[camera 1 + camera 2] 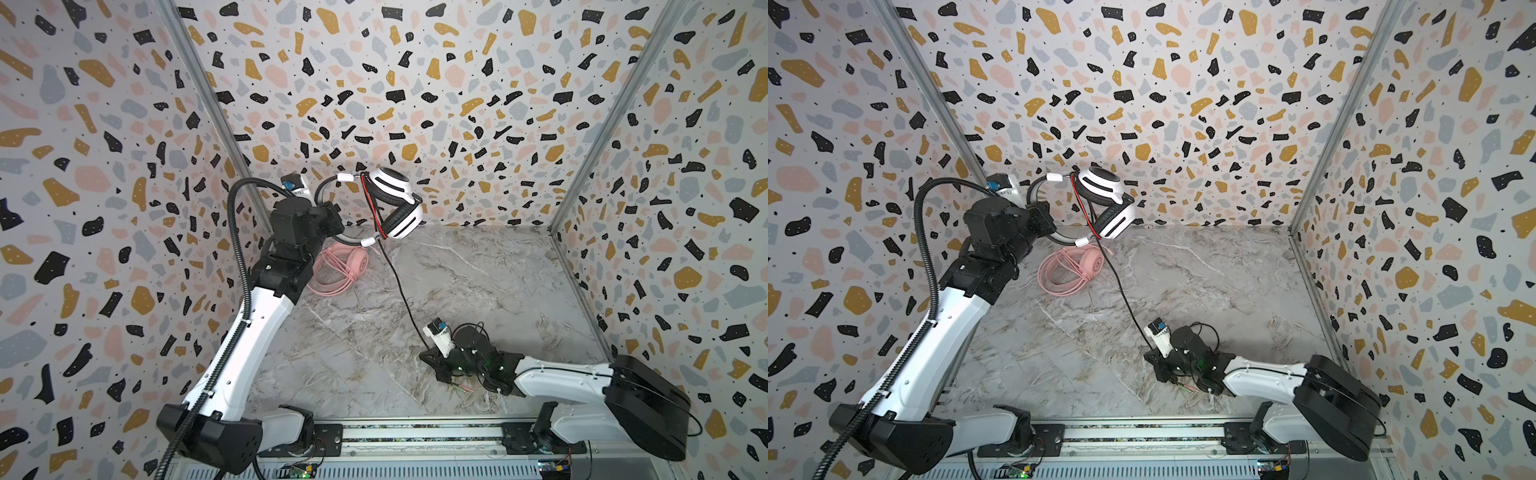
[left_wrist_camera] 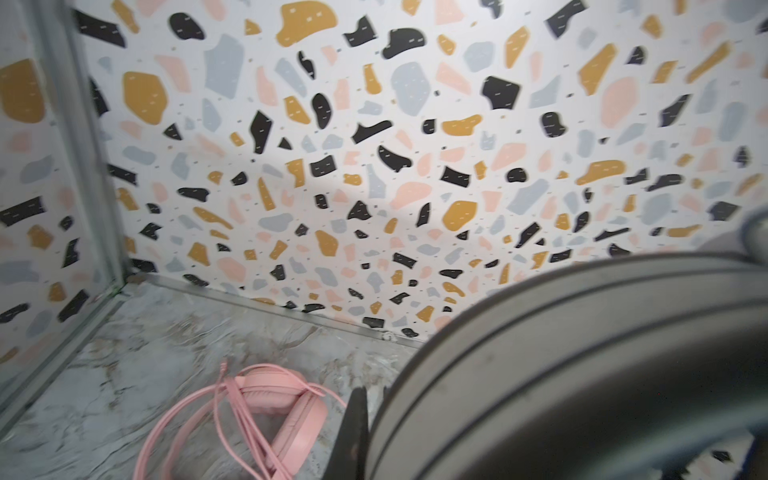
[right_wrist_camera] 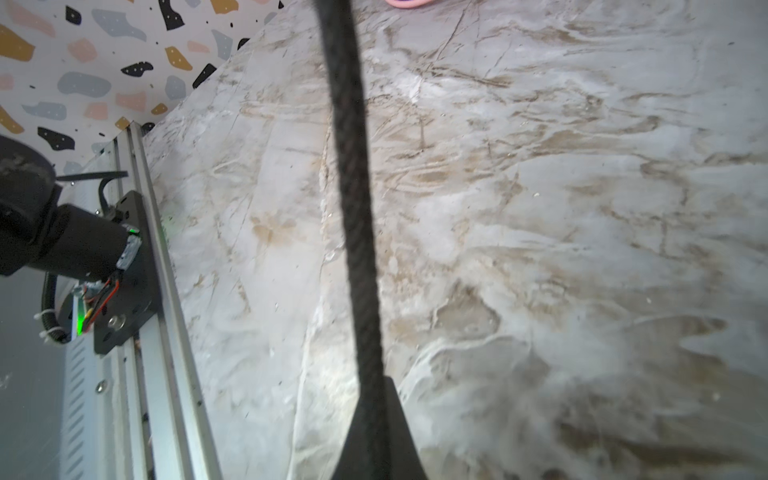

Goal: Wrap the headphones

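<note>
– Left end effector point(image 1: 334, 224): report condition.
– Jaws pressed together on the thin band point(image 2: 582, 353) of the white-and-black headset point(image 1: 395, 199). In the left wrist view the band fills the frame beside one finger point(image 2: 353, 432).
– Right end effector point(image 1: 430, 357)?
– Low over the tabletop point(image 1: 519, 282), jaws pinching the black cable point(image 1: 399, 282). In the right wrist view the cable point(image 3: 349, 166) enters between the closed fingertips.
– List the items, largest first, referenced to the end effectors.
– Tabletop: marble-patterned, below both end effectors.
White-and-black headset: held off the tabletop, with the ear cups just beyond the left end effector's fingertips. Both top views show this point(image 1: 1104, 195).
Pink headset point(image 1: 336, 270): lies on the tabletop just below the left end effector and well apart from the right one. Its pink cable lies in loops across it.
Black cable: runs nearly straight from the lower ear cup, slanting down to the right end effector.
Plug ends point(image 1: 463, 388): small, resting on the tabletop just on the near side of the right end effector, beside its wrist.
</note>
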Controlling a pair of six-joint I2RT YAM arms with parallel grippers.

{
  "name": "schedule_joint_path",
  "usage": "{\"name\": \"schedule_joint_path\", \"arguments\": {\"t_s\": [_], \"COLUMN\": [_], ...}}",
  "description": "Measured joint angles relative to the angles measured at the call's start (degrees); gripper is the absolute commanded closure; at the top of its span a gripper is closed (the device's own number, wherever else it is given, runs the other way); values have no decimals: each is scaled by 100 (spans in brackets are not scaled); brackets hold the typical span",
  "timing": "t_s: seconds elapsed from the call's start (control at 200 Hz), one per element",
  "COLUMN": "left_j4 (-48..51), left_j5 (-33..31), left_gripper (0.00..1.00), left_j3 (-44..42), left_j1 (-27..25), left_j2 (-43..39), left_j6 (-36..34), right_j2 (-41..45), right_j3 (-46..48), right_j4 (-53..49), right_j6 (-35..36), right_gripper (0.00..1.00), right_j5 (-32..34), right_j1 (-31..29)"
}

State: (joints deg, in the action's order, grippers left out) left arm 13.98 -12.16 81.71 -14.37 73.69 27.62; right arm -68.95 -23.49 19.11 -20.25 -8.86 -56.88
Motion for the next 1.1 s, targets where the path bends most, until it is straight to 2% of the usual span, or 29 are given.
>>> {"name": "schedule_joint_path", "arguments": {"t_s": [0.22,0.385,0.601,0.841,1.101], "left_j4": [-136,-35,-52,131,109], "left_j5": [-1521,-1810,-2367,-3051,-3187], "left_gripper": [100,100,100,100,100], "left_j3": [-1038,-1414,-1869,-2116,-2124], "left_j1": [83,-33,-796,-1377,-1869], "left_j2": [-4,42,46,76,330], "left_j6": [326,219,-33,-398,-562], "right_j2": [1633,2341,2579,2597,2481], "right_j3": [85,-216,-1281,-2024,-2695], "right_j4": [-1082,-1794,-2286,-2500,-2599], "right_j6": [-46,68,476,938,1449], "right_gripper": [100,100,100,100,100], "right_j5": [911,1419,1956,2310,2549], "right_j1": [-374,-417,-417,-422,-422]}}
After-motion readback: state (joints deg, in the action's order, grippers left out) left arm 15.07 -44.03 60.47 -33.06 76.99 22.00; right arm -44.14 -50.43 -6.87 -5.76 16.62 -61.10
